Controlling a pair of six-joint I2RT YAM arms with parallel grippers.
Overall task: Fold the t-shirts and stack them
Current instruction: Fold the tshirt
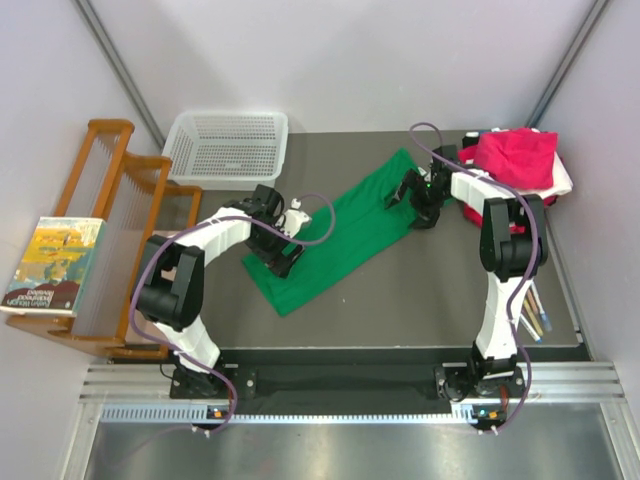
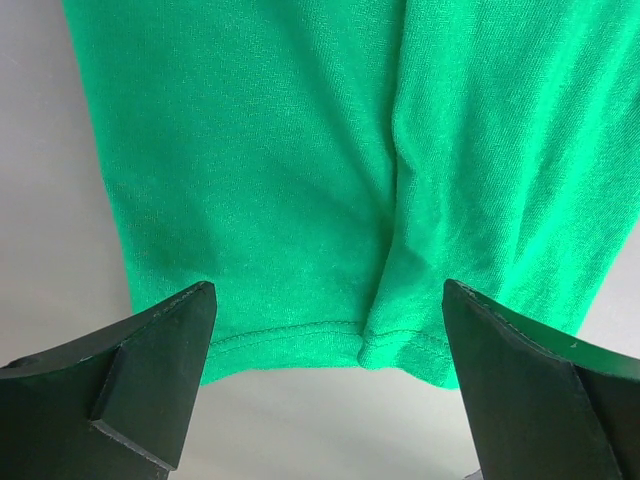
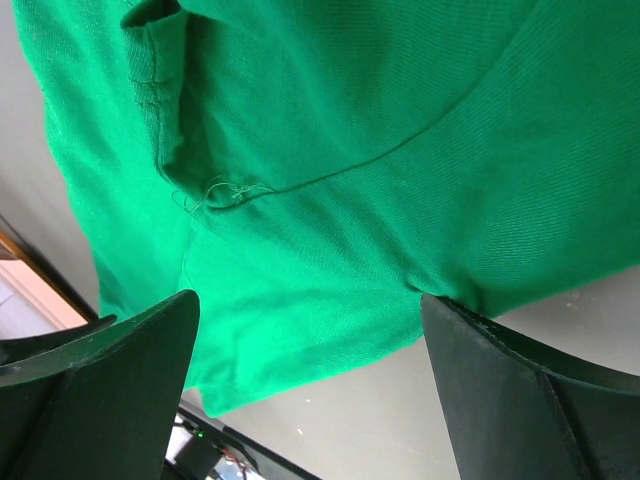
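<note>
1. A green t-shirt [image 1: 345, 232] lies in the middle of the desk [image 1: 420, 300]. It is folded into a long strip. The strip slants from the near left up to the far right.
2. The left gripper [image 1: 276, 252] is at the near-left end of the strip, right over the bottom hem.
3. From the left wrist, the left gripper [image 2: 328, 292] has its two black fingers [image 2: 150, 370] spread very wide. The stitched hem of the green t-shirt [image 2: 300, 150] sits between them, and a soft fold line runs up the cloth. The fingers hold nothing.
4. The right gripper [image 1: 415, 198] is at the far-right end of the strip.
5. From the right wrist, the right gripper [image 3: 310, 300] is wide open too, and nothing is pinched in it. Under it is the green t-shirt [image 3: 350, 130], with a sleeve hem, a curved seam and a little loose thread. The edge of the cloth lies between the fingers, with bare grey desk beside it.
6. In the far right corner of the desk is a heap of more shirts. A pink t-shirt [image 1: 515, 155] is on top, and a white t-shirt [image 1: 563, 182] peeks out under it. The heap does not touch the green one.
7. A white basket [image 1: 228, 148] sits in the far left corner of the desk.
8. A wooden rack [image 1: 125, 215] stands on the left side of the desk, with a book [image 1: 55, 265] lying on its near end.
9. Some pens [image 1: 532, 316] lie by the right edge, near the right arm.
</note>
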